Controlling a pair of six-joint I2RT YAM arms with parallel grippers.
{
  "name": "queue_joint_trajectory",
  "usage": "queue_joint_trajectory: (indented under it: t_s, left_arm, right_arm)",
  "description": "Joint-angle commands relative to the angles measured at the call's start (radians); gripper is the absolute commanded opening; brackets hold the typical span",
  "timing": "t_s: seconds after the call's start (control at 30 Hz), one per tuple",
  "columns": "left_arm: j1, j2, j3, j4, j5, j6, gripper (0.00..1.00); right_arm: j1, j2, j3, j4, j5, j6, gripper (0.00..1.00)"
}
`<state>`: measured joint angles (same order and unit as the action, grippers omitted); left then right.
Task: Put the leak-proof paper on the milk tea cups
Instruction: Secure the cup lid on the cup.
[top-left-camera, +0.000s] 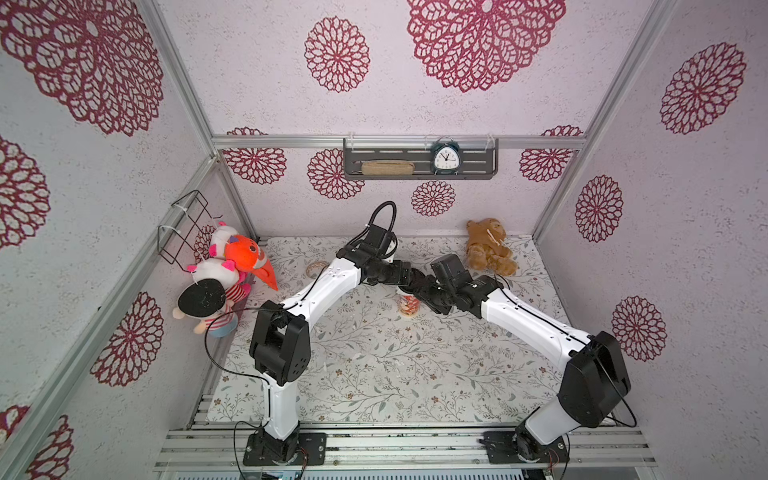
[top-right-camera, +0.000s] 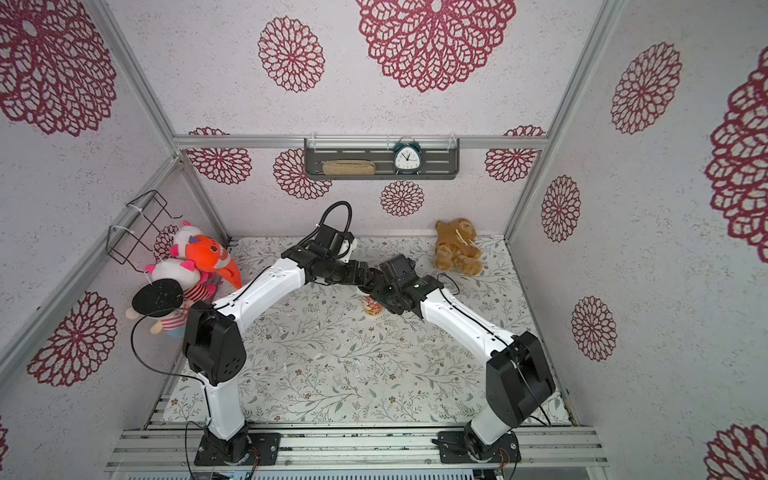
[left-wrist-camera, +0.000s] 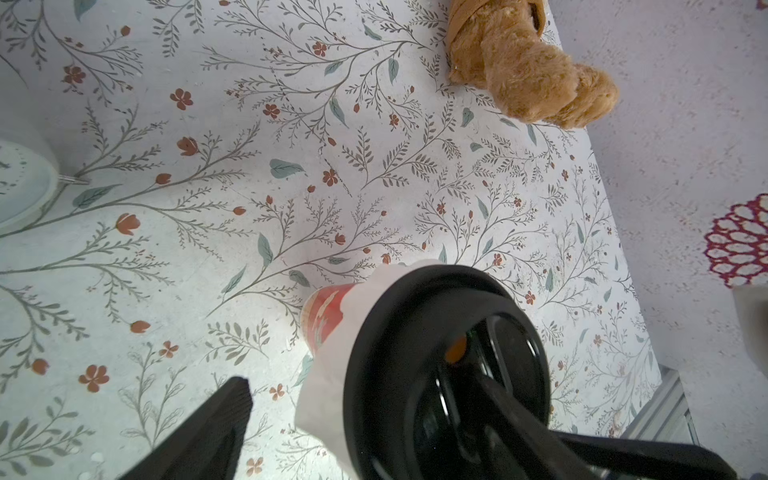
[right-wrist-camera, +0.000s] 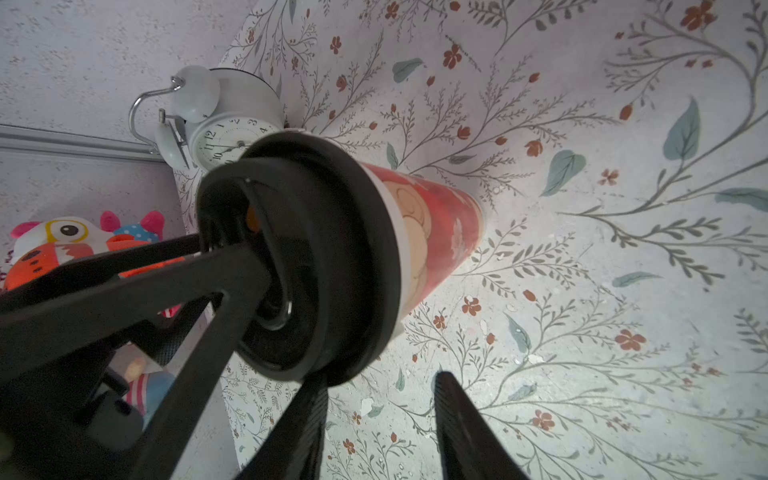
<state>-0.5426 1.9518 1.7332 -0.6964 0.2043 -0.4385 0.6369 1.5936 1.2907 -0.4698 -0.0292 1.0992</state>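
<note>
Milk tea cup (top-left-camera: 409, 308) stands upright about mid-table, with both wrists crowded over it. The leak-proof paper (left-wrist-camera: 332, 399) is already on the rim. Its white skirt hangs down the cup's side under a black lid (right-wrist-camera: 353, 216) that caps it, probably to pin the sheet flat. Left gripper (left-wrist-camera: 361, 380) has its jaws apart and clamped on nothing. One finger lies across the lid's sunken top, seemingly pressing down, and the other hangs free beside the cup. Right gripper (right-wrist-camera: 378, 376) is only part open and empty, with one fingertip just at the lid's edge, perhaps steadying it; contact unclear. In both top views the arms cover part of the cup's mouth, lid and paper, so only the lower red wall shows clearly. Can't tell whether the lid is seated all round. A white alarm clock (right-wrist-camera: 232, 133) stands beyond the cup toward the far wall, partly hidden.
</note>
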Motion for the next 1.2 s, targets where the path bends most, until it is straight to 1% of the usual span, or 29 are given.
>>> queue_joint_trajectory:
  t_s: [0.0,0.13,0.27,0.43,0.53,0.67,0.8,1.0,1.17]
  left_arm:
    - [-0.006,0.022,-0.053,-0.118,-0.026,0.027,0.86]
    - [-0.005,0.022,-0.061,-0.118,-0.028,0.027,0.86]
    - [-0.005,0.022,-0.061,-0.118,-0.03,0.026,0.86]
    - [-0.005,0.022,-0.032,-0.12,-0.033,0.03,0.86]
    - [-0.005,0.026,0.015,-0.128,-0.035,0.036,0.86]
    - [-0.005,0.046,0.105,-0.162,-0.029,0.044,0.87]
    - [-0.008,0.056,0.166,-0.171,-0.01,0.049,0.88]
    - [-0.009,0.074,0.228,-0.17,0.024,0.054,0.89]
    - [-0.01,0.073,0.247,-0.159,0.047,0.055,0.9]
  right_arm:
    - [-0.026,0.088,-0.067,-0.219,0.063,-0.04,0.45]
    - [-0.032,0.067,0.04,-0.275,0.085,-0.128,0.46]
    - [-0.042,0.037,0.173,-0.333,0.11,-0.23,0.5]
    - [-0.075,-0.011,0.268,-0.344,0.103,-0.322,0.55]
    - [-0.1,-0.042,0.272,-0.332,0.09,-0.359,0.56]
    - [-0.141,-0.073,0.244,-0.307,0.056,-0.395,0.58]
    - [-0.167,-0.086,0.219,-0.28,0.015,-0.426,0.58]
    - [-0.18,-0.059,0.208,-0.258,-0.032,-0.472,0.58]
    - [-0.189,-0.022,0.242,-0.245,-0.092,-0.532,0.58]
